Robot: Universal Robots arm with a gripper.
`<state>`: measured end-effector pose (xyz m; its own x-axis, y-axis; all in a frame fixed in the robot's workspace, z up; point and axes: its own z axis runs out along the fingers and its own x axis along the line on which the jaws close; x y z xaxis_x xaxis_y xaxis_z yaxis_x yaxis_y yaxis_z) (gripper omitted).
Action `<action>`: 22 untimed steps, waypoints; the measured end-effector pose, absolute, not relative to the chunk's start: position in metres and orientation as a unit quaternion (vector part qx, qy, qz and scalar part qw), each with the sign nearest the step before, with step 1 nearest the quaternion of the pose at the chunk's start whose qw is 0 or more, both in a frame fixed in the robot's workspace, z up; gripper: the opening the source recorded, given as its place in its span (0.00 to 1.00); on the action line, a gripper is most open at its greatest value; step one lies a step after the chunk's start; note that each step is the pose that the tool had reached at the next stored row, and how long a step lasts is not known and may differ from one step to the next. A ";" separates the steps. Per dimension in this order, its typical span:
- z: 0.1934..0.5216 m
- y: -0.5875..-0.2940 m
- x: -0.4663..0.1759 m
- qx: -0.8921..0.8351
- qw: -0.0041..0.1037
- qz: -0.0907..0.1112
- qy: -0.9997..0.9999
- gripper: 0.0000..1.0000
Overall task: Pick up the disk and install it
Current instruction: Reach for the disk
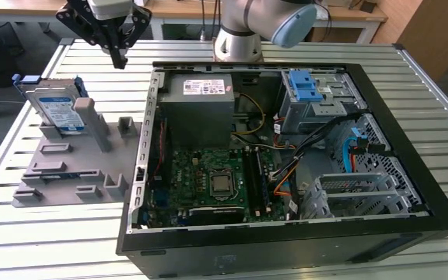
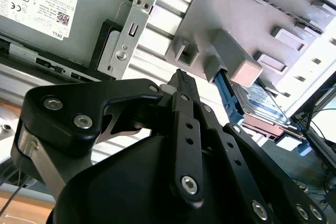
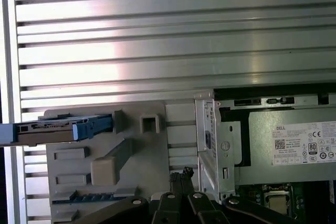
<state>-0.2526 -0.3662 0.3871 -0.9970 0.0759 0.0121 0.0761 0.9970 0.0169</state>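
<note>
I am hovering my pincer [image 1: 119, 63], closed and empty, near the disk [image 1: 59, 109], propped upright in a rack [image 1: 91, 166] for easy grasping.

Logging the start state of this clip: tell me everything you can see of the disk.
The disk is a flat silver metal rectangle with a blue-and-white label and blue plastic rails along its edges. It stands on edge, slotted in the grey holder at the exterior view's left of the open computer case. Only the holder touches it; the gripper hangs apart from it, shut and empty.
</note>
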 end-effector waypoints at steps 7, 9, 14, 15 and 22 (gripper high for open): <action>0.387 -0.363 -0.257 -0.038 0.006 -0.009 -0.999 0.11; 0.387 -0.362 -0.259 -0.038 0.006 -0.009 -0.999 0.11; 0.387 -0.360 -0.265 -0.038 0.006 -0.009 -0.999 0.11; 0.387 -0.359 -0.266 -0.038 0.006 -0.009 -0.999 0.11; 0.387 -0.357 -0.274 -0.038 0.005 -0.009 -0.999 0.11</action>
<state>-0.2739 -0.3566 0.3865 -0.9971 0.0757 0.0112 0.0759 0.9970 0.0170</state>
